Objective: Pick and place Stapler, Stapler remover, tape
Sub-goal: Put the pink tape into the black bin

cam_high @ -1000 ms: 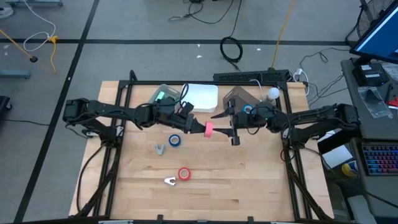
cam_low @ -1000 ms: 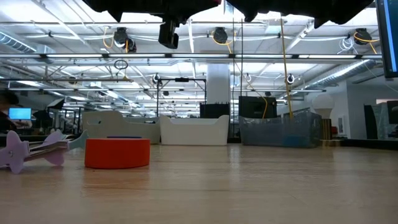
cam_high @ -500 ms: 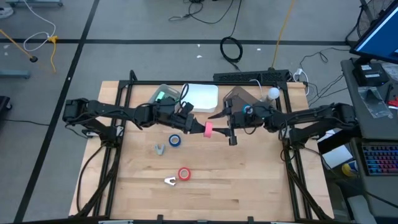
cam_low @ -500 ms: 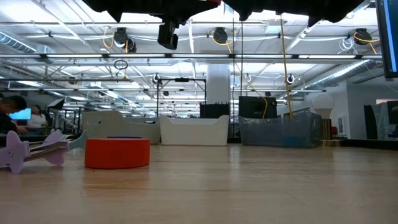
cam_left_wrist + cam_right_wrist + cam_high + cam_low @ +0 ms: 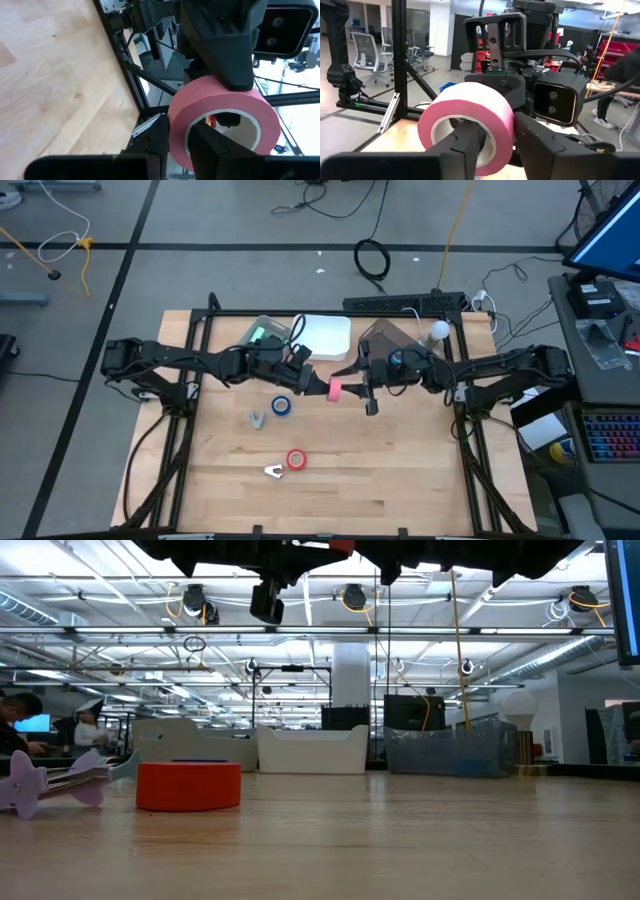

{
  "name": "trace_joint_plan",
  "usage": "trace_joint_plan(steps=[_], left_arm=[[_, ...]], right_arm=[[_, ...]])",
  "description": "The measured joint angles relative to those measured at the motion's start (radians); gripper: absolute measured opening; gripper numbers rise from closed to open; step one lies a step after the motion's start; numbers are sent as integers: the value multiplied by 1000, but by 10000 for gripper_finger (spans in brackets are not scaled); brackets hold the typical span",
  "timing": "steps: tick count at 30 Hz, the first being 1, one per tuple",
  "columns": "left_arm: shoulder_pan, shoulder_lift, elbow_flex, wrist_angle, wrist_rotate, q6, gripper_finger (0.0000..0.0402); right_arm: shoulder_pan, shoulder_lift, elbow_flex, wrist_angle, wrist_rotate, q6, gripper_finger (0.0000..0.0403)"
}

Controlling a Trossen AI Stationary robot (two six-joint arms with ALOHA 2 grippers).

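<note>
— Pink tape, is that what you have there?

— Yes. My left gripper (image 5: 177,131) is clamped on the pink tape (image 5: 220,120): one finger sits inside the white core, the other presses the outer face, and the roll's wall is pinched between them. The roll hangs in the air above the middle of the table (image 5: 400,470), touching nothing below.

— And your other arm?

— My right gripper (image 5: 495,127) meets the same roll from the opposite side, nose to nose with the left. It straddles the far wall of the ring, but whether it has bitten down I cannot tell.

— What lies beneath?

— Just below my left wrist, on the wood, a blue tape (image 5: 282,407) lies flat, and a small grey piece (image 5: 258,419), probably a stapler remover, rests just beside it. Nearer the front edge sits a red tape (image 5: 296,460) with a white clawed piece (image 5: 273,471) touching or nearly touching it.

— And behind?

— At the back edge stand a clear container (image 5: 262,333), a white tray (image 5: 325,337) and a dark box (image 5: 385,338), side by side.
</note>
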Motion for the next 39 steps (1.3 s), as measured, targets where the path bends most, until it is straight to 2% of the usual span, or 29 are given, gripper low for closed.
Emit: trace_joint_plan(steps=[8,15,19,22,26,29,35,39], left_arm=[[20,0,0,-1,12,53,61],[46,2,0,-6,76,179,70],[83,0,0,-19,213,286,100],[117,0,-1,-73,250,347,120],[162,-13,-1,-178,245,441,138],[196,-16,-1,-325,223,509,145],[277,-15,-1,-603,87,629,147],[339,-18,-2,-679,3,716,147]], right_arm=[[-1,0,0,-9,17,36,39],[-1,0,0,-23,35,49,36],[0,-4,-1,-36,25,97,35],[0,-5,-1,-57,30,98,35],[0,-4,-1,-127,107,99,35],[-8,-15,-1,-203,199,88,35],[-88,-48,-1,-334,342,67,35],[-187,-58,-1,-395,369,74,35]])
